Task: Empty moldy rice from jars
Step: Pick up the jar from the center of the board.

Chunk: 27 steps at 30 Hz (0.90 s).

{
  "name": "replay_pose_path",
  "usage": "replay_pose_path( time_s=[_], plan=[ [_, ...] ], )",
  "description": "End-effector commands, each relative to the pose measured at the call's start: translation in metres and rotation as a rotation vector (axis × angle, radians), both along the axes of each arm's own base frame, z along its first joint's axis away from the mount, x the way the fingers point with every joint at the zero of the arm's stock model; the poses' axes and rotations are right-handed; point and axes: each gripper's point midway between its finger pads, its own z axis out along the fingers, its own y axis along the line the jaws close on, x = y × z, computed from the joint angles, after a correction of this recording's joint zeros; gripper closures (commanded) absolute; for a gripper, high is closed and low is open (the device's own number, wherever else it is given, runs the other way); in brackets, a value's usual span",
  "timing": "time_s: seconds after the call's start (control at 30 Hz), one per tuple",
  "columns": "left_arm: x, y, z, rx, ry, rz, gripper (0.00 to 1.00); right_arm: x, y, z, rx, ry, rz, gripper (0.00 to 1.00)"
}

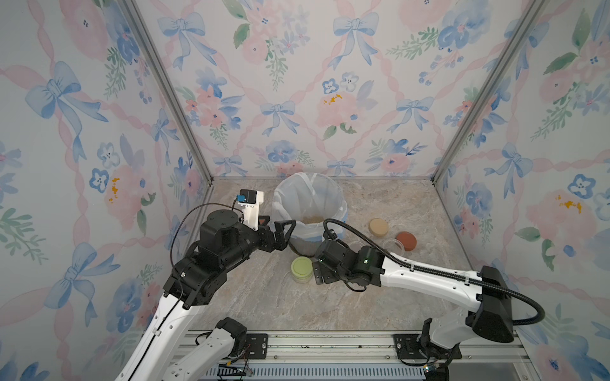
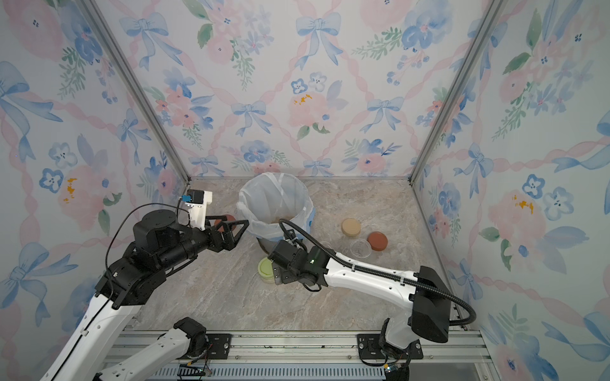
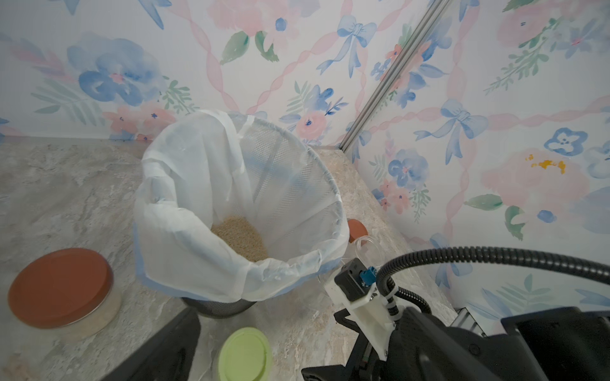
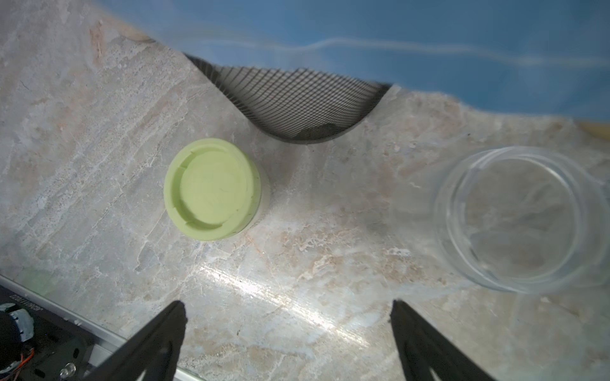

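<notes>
Pastel floral walls (image 1: 297, 82), marbled beige-grey surface (image 1: 280, 297)
Walls show pink ribbons, blue bows and green leaves. Black mesh bin (image 4: 297, 105), white liner (image 3: 185, 184), tan rice (image 3: 241, 237); a pale green lid (image 4: 211, 193), two rust-red lids (image 3: 61, 287), a beige lid (image 1: 378, 227); two clear jars (image 4: 521, 217).

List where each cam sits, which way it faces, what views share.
Both top views: high behind the arm bases, facing down and forward at table, bin, green-lidded jar; left arm, right arm, open left tool show.
Left wrist: beside the bin, facing down into it at the rice; both tool fingers and the right arm show.
Right wrist: above the table, facing down at the green-lidded jar; open right tool shows.
Shared: all four see that jar and the bin.
</notes>
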Motion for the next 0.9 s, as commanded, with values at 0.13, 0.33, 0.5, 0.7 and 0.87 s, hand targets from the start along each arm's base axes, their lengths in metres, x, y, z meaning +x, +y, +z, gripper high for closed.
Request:
replay_pose_path(
  time_s=[0.13,0.33,0.5,0.7,0.87],
  plan=[
    [-0.01,0.04,-0.02,0.113,0.109,0.163,0.02,-0.012,0.049,-0.012,0.031,0.026,0.064,0.02],
    [-0.012,0.048,-0.028,0.131,0.155,0.201,0.02,-0.008,0.066,-0.023,0.005,0.034,0.066,0.03],
    [-0.012,0.048,-0.026,0.133,0.148,0.2,0.02,-0.001,0.076,-0.03,-0.028,0.032,0.059,0.02],
    [-0.012,0.05,-0.024,0.144,0.134,0.198,0.02,0.007,0.079,-0.04,-0.098,0.033,0.043,0.02],
    [-0.011,0.05,-0.026,0.153,0.135,0.193,0.02,0.011,0.073,-0.047,-0.153,0.029,0.019,0.02]
  ],
)
